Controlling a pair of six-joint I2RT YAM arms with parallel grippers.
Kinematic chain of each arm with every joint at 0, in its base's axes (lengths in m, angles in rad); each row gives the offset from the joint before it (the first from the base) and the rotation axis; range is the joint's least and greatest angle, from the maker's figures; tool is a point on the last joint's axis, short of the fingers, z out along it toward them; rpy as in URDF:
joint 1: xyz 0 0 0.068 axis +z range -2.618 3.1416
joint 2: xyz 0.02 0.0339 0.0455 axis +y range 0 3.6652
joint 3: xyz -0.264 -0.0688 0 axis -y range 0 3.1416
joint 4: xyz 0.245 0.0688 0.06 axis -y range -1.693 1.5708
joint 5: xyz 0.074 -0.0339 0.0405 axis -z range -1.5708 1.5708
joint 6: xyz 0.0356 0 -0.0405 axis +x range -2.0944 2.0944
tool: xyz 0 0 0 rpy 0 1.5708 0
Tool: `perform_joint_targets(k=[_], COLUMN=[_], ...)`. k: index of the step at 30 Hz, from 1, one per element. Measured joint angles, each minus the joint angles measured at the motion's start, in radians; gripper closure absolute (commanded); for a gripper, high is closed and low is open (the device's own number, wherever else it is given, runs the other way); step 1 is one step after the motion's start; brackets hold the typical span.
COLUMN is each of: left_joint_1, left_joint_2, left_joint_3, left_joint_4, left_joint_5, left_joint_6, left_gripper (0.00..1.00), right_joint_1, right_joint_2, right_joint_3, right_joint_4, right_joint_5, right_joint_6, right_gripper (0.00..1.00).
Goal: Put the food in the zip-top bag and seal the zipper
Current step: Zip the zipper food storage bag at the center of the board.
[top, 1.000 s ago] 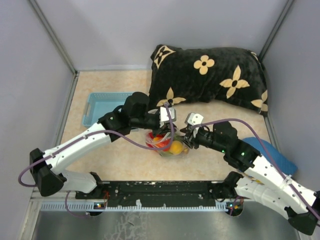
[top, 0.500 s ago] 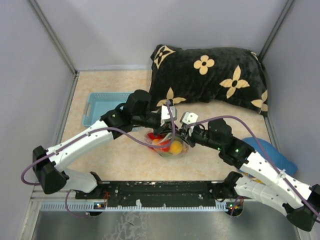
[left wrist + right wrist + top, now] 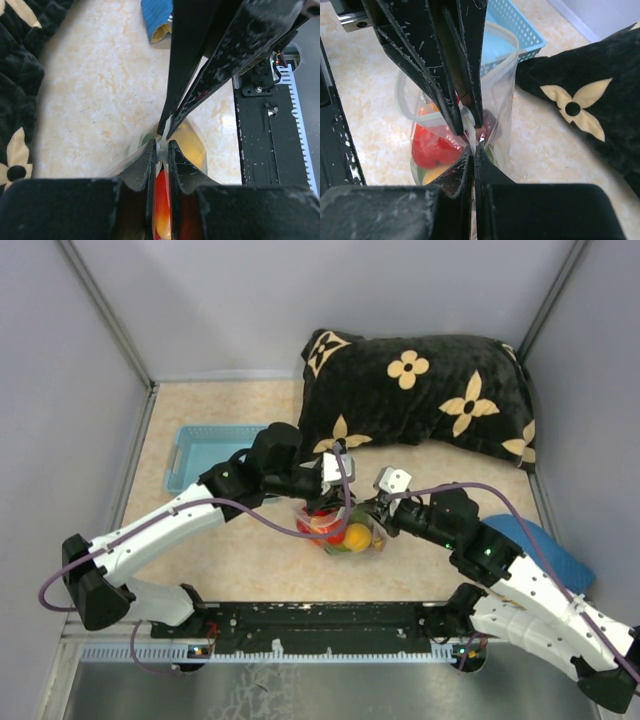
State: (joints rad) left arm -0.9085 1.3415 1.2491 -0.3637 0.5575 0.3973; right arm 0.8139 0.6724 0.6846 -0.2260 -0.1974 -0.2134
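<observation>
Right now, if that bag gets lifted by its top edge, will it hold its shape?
Probably not: the bag is thin clear film, so it should sag. The toy food piled low inside likely makes it hang bottom-heavy.

The left arm (image 3: 160, 525) and right arm (image 3: 535, 590) have white lower links, black upper joints and 1 purple cable (image 3: 460, 483) each. Their black fingers (image 3: 260, 35) are scuffed pale; the black base rail (image 3: 330, 618) shows screws (image 3: 258, 89).
</observation>
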Motion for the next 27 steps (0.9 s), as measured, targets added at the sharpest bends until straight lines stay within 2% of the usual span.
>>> perform_joint_targets(k=[2, 4, 13, 17, 18, 22, 24, 27], left_joint_1=[0.0, 0.0, 0.001, 0.002, 0.002, 0.005, 0.006, 0.005], left_joint_2=[-0.005, -0.009, -0.022, -0.027, -0.027, -0.012, 0.006, 0.027], left_joint_3=[0.0, 0.0, -0.004, -0.004, 0.001, 0.046, 0.072, 0.092], left_joint_4=[-0.003, -0.004, -0.03, -0.05, -0.06, -0.113, -0.134, -0.154], left_joint_5=[-0.016, -0.033, -0.112, -0.15, -0.15, -0.139, -0.132, -0.121], left_joint_6=[-0.002, -0.005, -0.017, -0.019, -0.019, -0.019, -0.018, -0.016], left_gripper=[0.83, 0.83, 0.91, 0.98, 0.99, 1.0, 1.0, 1.0], right_joint_1=[0.0, 0.0, 0.0, 0.0, 0.0, -0.001, -0.001, -0.001], right_joint_2=[-0.024, -0.037, -0.065, -0.086, -0.087, -0.065, -0.048, -0.016], right_joint_3=[-0.004, -0.004, -0.011, -0.015, -0.017, -0.018, -0.018, -0.018], right_joint_4=[0.0, 0.001, 0.0, 0.002, 0.002, 0.022, 0.039, 0.063], right_joint_5=[0.005, 0.01, 0.036, 0.054, 0.053, 0.037, 0.023, 0.008], right_joint_6=[0.005, 0.01, 0.028, 0.035, 0.037, 0.047, 0.047, 0.045], right_gripper=[1.0, 1.0, 1.0, 1.0, 0.98, 0.5, 0.41, 0.39])
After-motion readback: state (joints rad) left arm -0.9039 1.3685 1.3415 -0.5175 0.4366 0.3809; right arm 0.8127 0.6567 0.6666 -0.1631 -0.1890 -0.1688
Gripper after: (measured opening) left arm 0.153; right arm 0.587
